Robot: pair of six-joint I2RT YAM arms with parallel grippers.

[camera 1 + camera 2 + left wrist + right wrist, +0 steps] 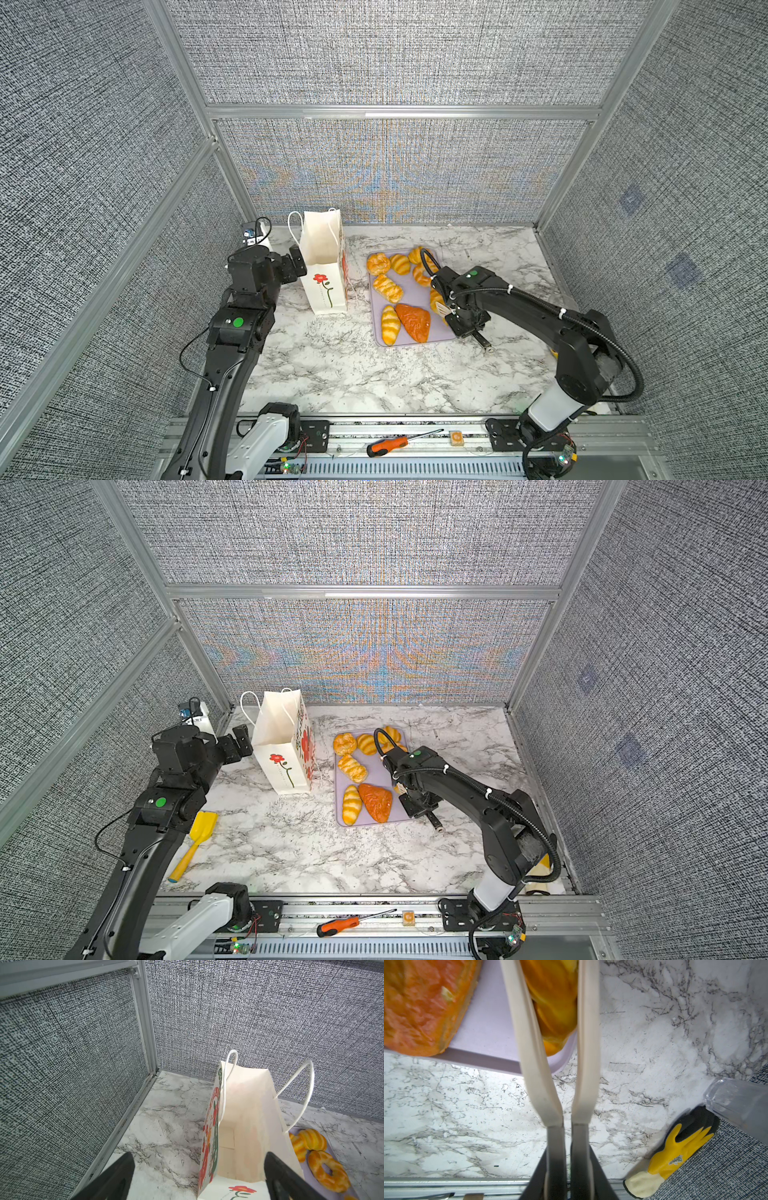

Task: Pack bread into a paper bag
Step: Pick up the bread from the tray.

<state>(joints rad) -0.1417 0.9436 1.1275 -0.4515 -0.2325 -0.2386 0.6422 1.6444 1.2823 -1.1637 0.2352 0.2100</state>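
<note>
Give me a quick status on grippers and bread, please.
Left gripper open beside tall white flowered paper bag, empty. Right gripper shut on cream tongs, pinching golden pastry at corner of flat lilac tray. Both white cord handles stand above bag's mouth.

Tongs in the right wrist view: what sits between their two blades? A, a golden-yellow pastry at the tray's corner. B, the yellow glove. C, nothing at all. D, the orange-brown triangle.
A: the cream tongs flank a golden-yellow pastry at a corner of the lilac tray, while the orange-brown triangle lies outside the blades.
</note>
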